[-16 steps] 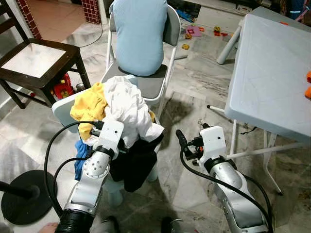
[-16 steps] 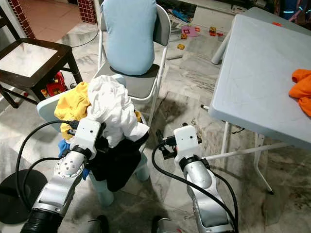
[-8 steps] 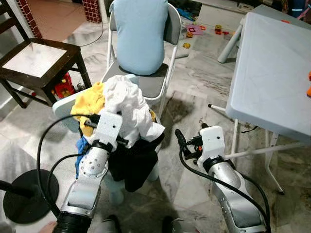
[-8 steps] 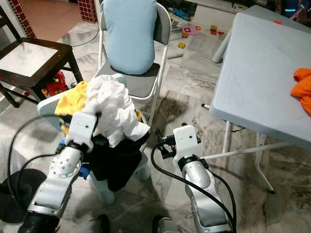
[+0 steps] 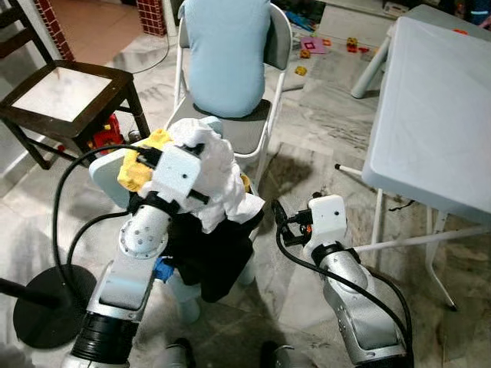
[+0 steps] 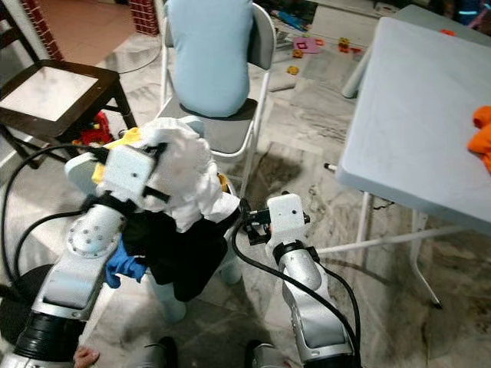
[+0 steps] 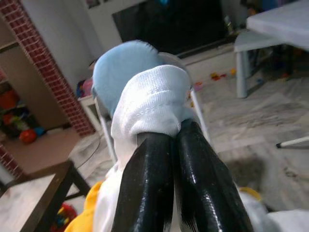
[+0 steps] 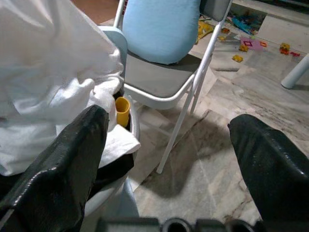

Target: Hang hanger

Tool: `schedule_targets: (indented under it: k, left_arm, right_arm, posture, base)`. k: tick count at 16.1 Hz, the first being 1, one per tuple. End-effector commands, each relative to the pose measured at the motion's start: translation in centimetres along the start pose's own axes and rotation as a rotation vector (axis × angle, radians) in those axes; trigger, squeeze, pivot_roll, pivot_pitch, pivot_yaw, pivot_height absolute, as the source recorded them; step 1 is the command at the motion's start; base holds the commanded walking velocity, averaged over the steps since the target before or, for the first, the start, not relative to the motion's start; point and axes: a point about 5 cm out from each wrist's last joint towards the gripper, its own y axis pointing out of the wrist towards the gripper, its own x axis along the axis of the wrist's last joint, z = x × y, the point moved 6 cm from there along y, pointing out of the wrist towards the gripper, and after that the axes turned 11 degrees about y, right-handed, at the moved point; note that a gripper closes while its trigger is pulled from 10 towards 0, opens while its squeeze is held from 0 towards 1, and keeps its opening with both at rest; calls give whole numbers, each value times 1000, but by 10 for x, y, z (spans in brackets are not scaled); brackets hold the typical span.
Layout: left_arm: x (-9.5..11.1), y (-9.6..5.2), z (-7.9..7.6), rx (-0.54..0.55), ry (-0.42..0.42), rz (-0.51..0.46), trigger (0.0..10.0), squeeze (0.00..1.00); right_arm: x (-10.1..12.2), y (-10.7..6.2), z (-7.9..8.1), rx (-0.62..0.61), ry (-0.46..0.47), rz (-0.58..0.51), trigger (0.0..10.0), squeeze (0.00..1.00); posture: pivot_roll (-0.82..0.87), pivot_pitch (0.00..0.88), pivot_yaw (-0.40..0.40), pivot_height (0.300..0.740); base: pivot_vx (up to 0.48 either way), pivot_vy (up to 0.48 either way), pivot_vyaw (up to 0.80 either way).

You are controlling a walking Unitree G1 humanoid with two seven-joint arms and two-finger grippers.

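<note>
You will find no hanger clearly in view yet; the nearest candidate is a small yellow piece poking out at the far right edge of the clothes pile, and I cannot tell whether it is one. The pile sits in a pale blue basket on the floor in front of you, with a white garment on top, a yellow one at the left edge and a dark one hanging over the front rim.

Your left gripper has risen over the last second and now has its two black fingers pressed together on a fold of the white garment, lifting it off the top of the pile; judged from that, you are clearing clothes away or pulling out a garment, and the hanging itself has not started.

Your right gripper waits beside the right edge of the basket with its fingers wide apart, holding nothing.

Behind the basket stands a folding chair with a light blue cushion; a grey table is to your right, a dark wooden stool to your left.
</note>
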Motion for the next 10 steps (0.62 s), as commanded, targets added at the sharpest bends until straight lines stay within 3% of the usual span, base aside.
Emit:
schedule_targets:
  k: [1, 3, 7, 10]
  left_arm:
    - [30, 5, -3, -21, 8, -98, 0, 0]
    - [47, 7, 3, 24, 1, -138, 0, 0]
    - [81, 4, 11, 59, 73, -258, 0, 0]
    - [120, 12, 21, 63, 97, -380, 0, 0]
  right_arm:
    - [-2, 2, -4, -15, 12, 2, 10000, 0]
    - [-1, 4, -3, -13, 6, -4, 10000, 0]
    - [-1, 6, -3, -14, 5, -9, 10000, 0]
    - [-3, 12, -1, -12, 7, -14, 10000, 0]
  posture:
    - [16, 165, -44, 740]
    - [19, 164, -44, 740]
    - [33, 159, -49, 740]
    - [58, 135, -39, 740]
  base:
    - [0, 0, 0]
    - [0, 0, 0]
    - [0, 0, 0]
    - [0, 0, 0]
